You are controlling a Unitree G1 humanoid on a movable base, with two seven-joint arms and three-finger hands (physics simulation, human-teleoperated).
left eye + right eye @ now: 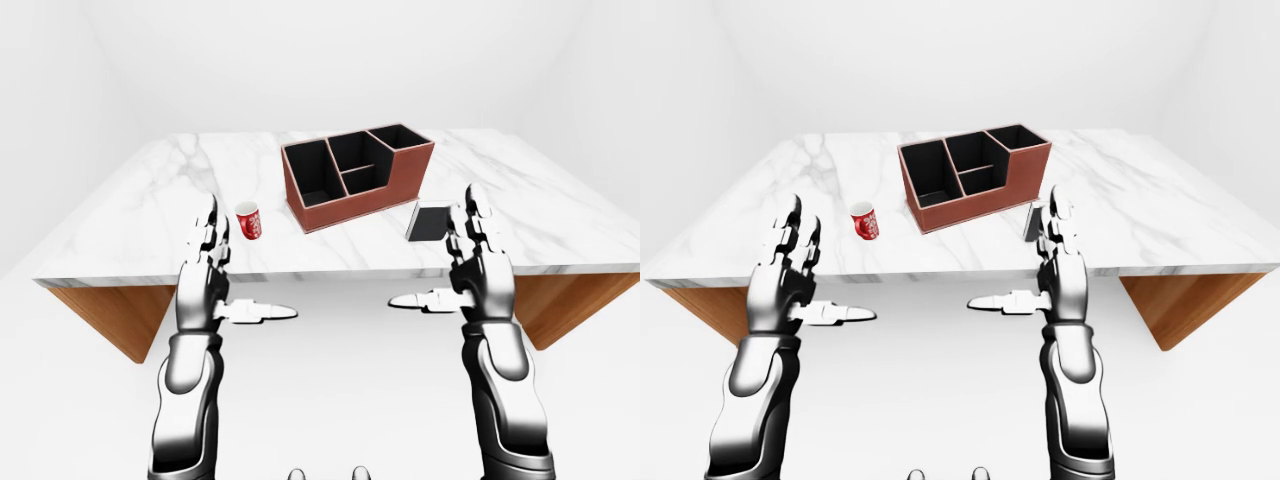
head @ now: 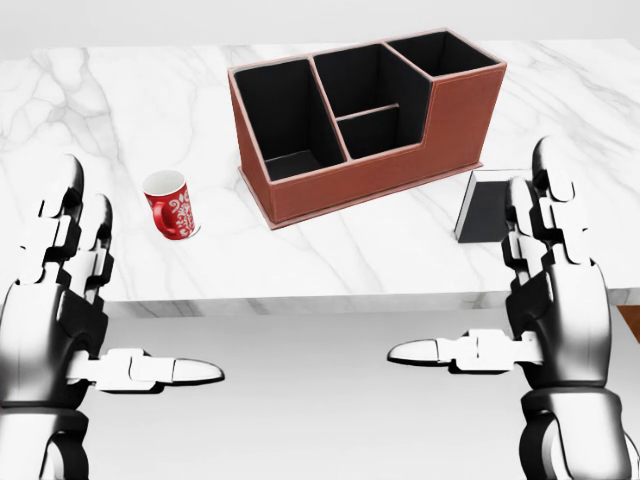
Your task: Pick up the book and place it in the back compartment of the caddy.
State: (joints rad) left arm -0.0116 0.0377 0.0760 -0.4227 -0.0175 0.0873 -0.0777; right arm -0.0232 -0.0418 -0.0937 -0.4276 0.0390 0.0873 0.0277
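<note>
The black book [image 2: 483, 209] with white page edges lies on the marble table [image 2: 100, 100], just right of the brown caddy [image 2: 400, 168]. The caddy has one large compartment at its left, two small ones in the middle and a taller one at the upper right of the head view. My right hand [image 2: 540, 290] is open, fingers up and thumb pointing left; it reaches up past the table edge and hides the book's right part in the head view. My left hand [image 2: 70, 310] is open too, at the lower left, holding nothing.
A red patterned mug [image 2: 172, 205] stands on the table left of the caddy, above my left hand. The table's near edge [image 1: 330, 272] runs across behind my hands. Wooden supports [image 1: 110, 315] show under the table at both sides.
</note>
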